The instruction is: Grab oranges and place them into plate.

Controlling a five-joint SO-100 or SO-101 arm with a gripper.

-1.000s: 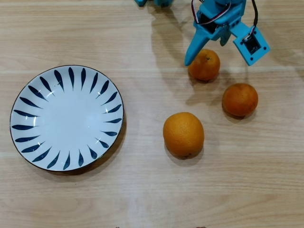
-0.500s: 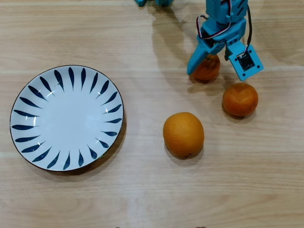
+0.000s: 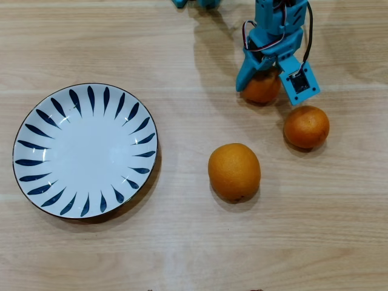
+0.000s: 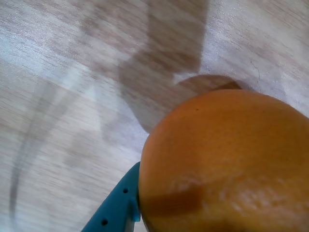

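My blue gripper point(image 3: 270, 91) is at the top right of the overhead view, shut on a small orange point(image 3: 261, 90) that sits between its jaws. In the wrist view this orange point(image 4: 227, 164) fills the lower right and stays sharp while the table behind it is blurred; one blue finger point(image 4: 116, 210) presses against its left side. A second small orange point(image 3: 306, 127) lies on the table just right of and below the gripper. The largest orange point(image 3: 234, 171) lies at the centre. The white plate point(image 3: 85, 150) with dark blue leaf strokes lies at the left with nothing on it.
A light wooden table point(image 3: 182, 242) carries everything. The arm's base point(image 3: 194, 3) shows at the top edge. The large orange lies below the gripper and right of the plate.
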